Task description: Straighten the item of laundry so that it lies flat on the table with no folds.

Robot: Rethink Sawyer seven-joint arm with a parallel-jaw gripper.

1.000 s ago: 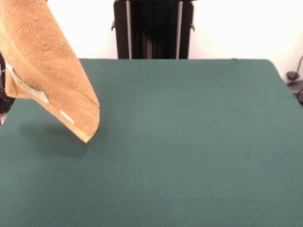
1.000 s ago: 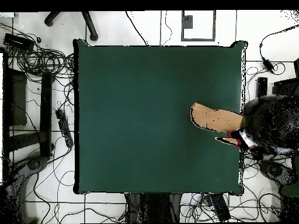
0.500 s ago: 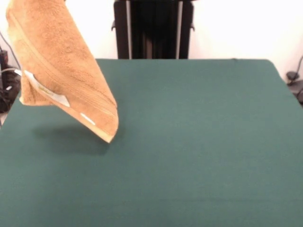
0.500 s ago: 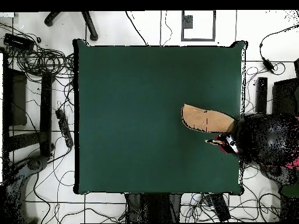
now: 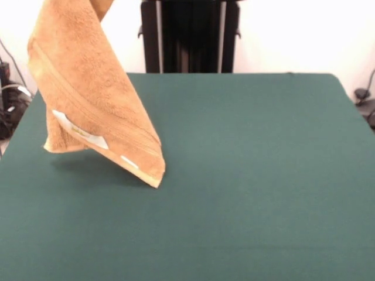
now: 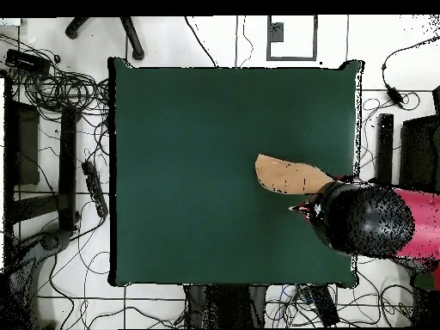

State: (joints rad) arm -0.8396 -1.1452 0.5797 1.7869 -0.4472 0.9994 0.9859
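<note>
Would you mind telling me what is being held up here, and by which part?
The golden-orange towel hangs above the green table, held by its top end, which runs out of view. My gripper holds it.

Table (image 5: pixel 252 175): large, rectangular, covered in plain dark green cloth | Towel (image 5: pixel 94 99): golden-orange, hanging over it, lowest corner at or just above the cloth

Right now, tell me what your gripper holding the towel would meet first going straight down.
Probably the table, bare green cloth beneath; only the hanging towel lies between. My gripper is well above the table.
</note>
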